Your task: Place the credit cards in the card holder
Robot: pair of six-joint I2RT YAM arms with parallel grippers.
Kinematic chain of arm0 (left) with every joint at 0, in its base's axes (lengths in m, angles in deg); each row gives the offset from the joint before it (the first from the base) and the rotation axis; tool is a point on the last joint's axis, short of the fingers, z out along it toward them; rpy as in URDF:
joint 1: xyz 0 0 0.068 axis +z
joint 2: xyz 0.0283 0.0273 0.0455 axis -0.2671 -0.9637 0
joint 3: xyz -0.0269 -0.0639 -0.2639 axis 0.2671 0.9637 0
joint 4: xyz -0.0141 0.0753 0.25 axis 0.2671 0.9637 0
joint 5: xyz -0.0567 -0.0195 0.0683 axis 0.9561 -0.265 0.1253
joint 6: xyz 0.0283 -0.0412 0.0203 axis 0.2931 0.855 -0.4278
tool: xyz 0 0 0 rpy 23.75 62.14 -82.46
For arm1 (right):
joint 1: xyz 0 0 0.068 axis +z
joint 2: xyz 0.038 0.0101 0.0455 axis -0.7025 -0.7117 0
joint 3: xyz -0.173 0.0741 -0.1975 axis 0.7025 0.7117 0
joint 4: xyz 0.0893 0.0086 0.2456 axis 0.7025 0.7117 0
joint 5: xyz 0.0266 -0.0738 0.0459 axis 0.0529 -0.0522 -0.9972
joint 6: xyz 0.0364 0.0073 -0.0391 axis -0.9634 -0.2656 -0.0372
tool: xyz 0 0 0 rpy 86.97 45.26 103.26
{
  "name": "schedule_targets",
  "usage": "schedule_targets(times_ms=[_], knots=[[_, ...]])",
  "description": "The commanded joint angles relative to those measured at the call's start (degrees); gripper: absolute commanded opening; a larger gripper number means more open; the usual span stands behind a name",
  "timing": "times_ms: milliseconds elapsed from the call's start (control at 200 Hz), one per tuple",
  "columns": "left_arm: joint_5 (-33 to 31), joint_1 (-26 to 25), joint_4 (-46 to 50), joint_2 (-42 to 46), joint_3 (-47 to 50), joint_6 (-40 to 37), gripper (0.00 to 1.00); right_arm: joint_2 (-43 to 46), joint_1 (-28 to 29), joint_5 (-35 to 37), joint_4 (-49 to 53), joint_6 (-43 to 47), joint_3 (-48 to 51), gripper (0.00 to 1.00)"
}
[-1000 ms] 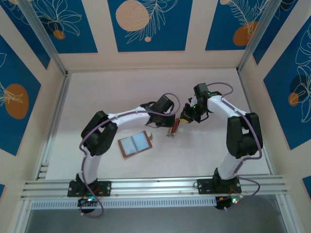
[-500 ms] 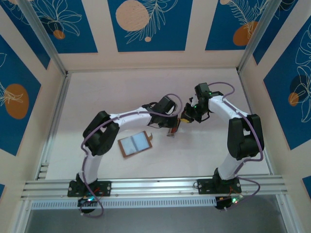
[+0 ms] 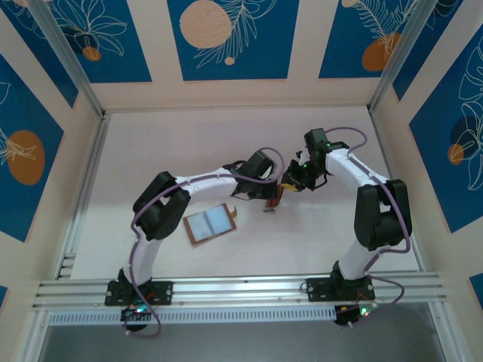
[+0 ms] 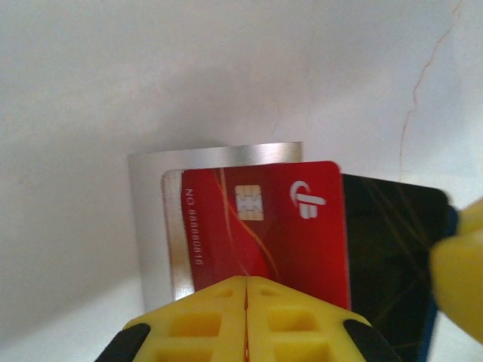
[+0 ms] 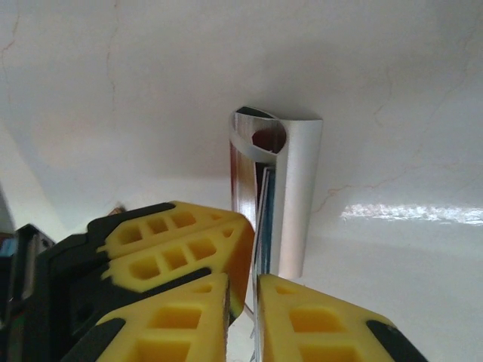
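The card holder (image 3: pixel 211 224), a brown leather wallet with a paler inside, lies open on the table, left of both grippers. A silvery metal case (image 5: pixel 296 188) stands on edge between the grippers, with credit cards sticking out of it. A red card (image 4: pixel 264 226) faces the left wrist camera, and a black card (image 4: pixel 389 249) lies behind it. My left gripper (image 4: pixel 247 290) is shut, its tips against the red card's face. My right gripper (image 5: pixel 243 317) straddles the thin card edges (image 5: pixel 263 219), its jaws slightly open with a narrow gap beside them.
Both arms meet just right of the table's centre, left gripper (image 3: pixel 266 197) and right gripper (image 3: pixel 287 185) nearly touching. The right gripper's yellow finger (image 4: pixel 460 264) shows at the right edge of the left wrist view. The table is white and walled on three sides.
The right gripper's jaws have parted a little from the card edges they pinched. Both arms have shifted slightly; the card holder has not moved.
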Motion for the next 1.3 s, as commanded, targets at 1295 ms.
schedule_targets(times_ms=[1295], knots=[[0.54, -0.65, -2.13, -2.64, 3.62, 1.05, 0.07, -5.89, 2.56, 8.31, 5.04, 0.19, -6.43, 0.19]])
